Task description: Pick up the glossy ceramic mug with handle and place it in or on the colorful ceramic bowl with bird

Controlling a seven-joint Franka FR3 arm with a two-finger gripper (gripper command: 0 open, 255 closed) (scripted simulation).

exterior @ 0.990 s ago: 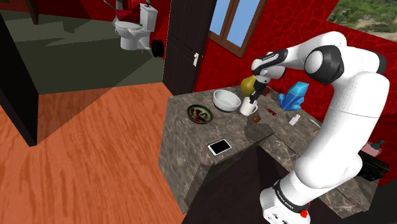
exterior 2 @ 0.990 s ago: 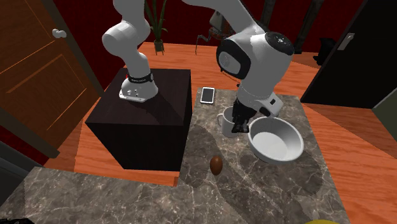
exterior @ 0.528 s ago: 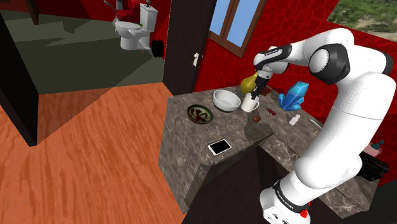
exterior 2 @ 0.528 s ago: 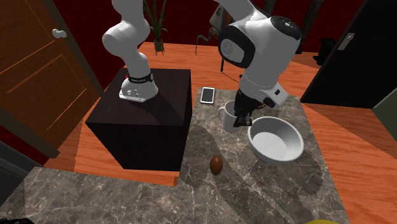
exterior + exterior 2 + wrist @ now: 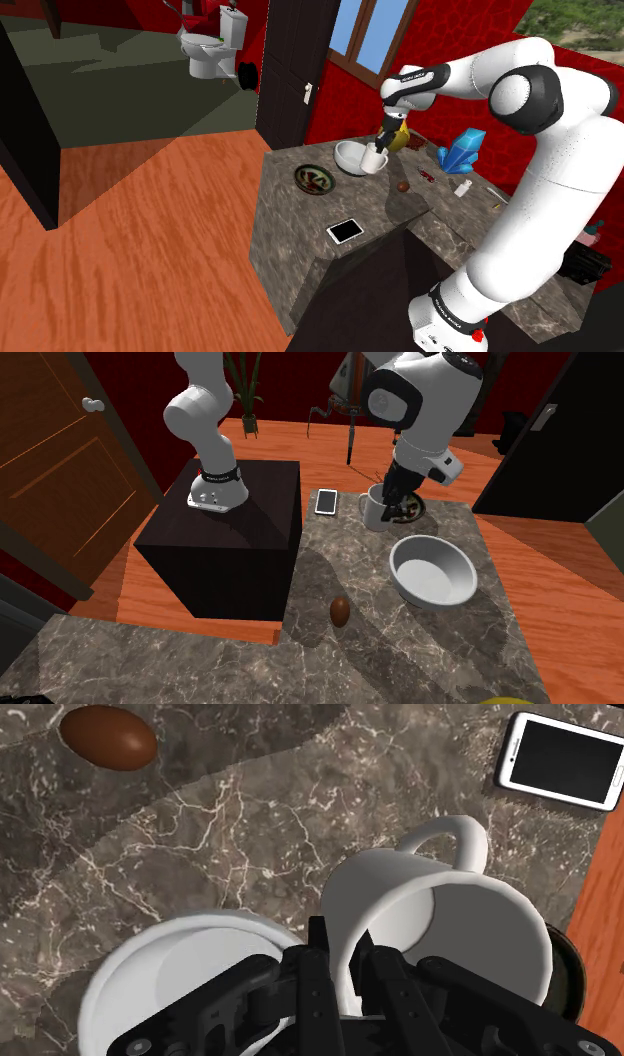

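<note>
Wrist view first: we are looking along the hand (image 5: 342,942). Its two black fingers (image 5: 313,972) are drawn almost together, pinching the wall of the white mug (image 5: 450,919) at the rim, one finger inside the cup and one outside. The mug is tilting, its mouth turned toward the camera and its handle pointing away from the hand. Beneath it the marbled counter (image 5: 250,814) is carrying a plain white bowl (image 5: 170,979), a brown egg-shaped thing (image 5: 108,737) and a phone (image 5: 560,759). A sliver of the dark patterned bowl (image 5: 566,976) is peeking out past the mug's side.

In the shoulder view we are seeing the hand (image 5: 382,143) holding the mug (image 5: 372,159) up off the counter (image 5: 300,215), in front of the white bowl (image 5: 347,155). The patterned bowl (image 5: 314,179) is sitting to that view's left of the white bowl, apart from the mug. A blue crystal (image 5: 465,150) is standing further back.

In the second exterior view the mug (image 5: 374,510) is hanging from the hand (image 5: 390,512) between the phone (image 5: 326,502) and the patterned bowl (image 5: 414,507), which is partly hidden behind the hand. The white bowl (image 5: 432,570) is lying nearer the camera, and the black stand (image 5: 235,537) is sitting at that view's left of the counter (image 5: 400,642).
</note>
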